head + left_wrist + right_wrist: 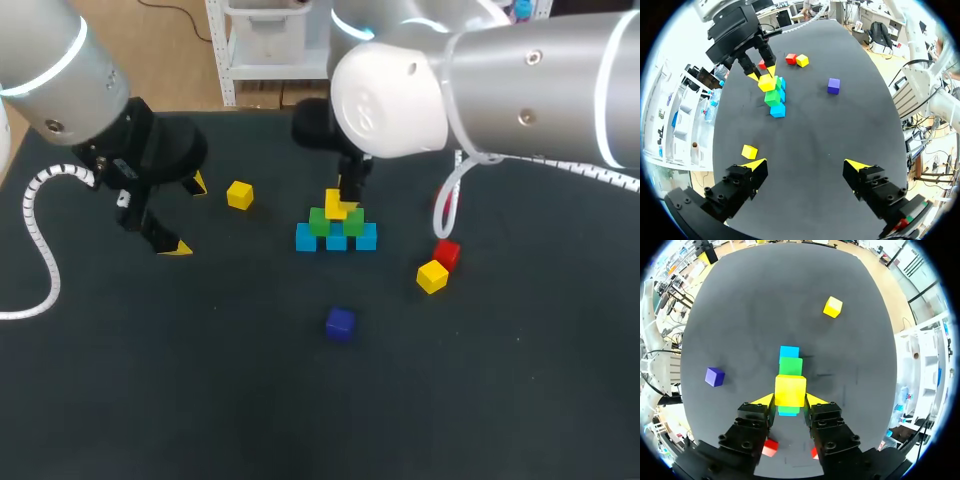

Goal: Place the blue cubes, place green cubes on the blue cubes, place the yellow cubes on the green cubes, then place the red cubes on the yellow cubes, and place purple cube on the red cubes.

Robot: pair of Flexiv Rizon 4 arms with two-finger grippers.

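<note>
Held yellow cube (338,207): at the top of the stack in the middle of the table (200,380), over the seam between the two green cubes (320,222); whether it rests on them or hangs just above cannot be told. Right gripper (790,401): clamped on this cube, one yellow-tipped finger against each side, the arm coming in from the right. Green cubes: side by side, on a row of three blue cubes (307,238) that lies on the table surface. Purple cube (833,85): alone on the table, apart from the stack on its near side. Red cube (446,253): right of the stack, just beside a loose yellow cube (432,276). Second red cube (770,447): behind the first one, partly hidden. Second loose yellow cube (239,195): left of the stack, near the left gripper. Left gripper (806,165): fingers spread wide, nothing between them, above the table's left part, well apart from the stack.
</note>
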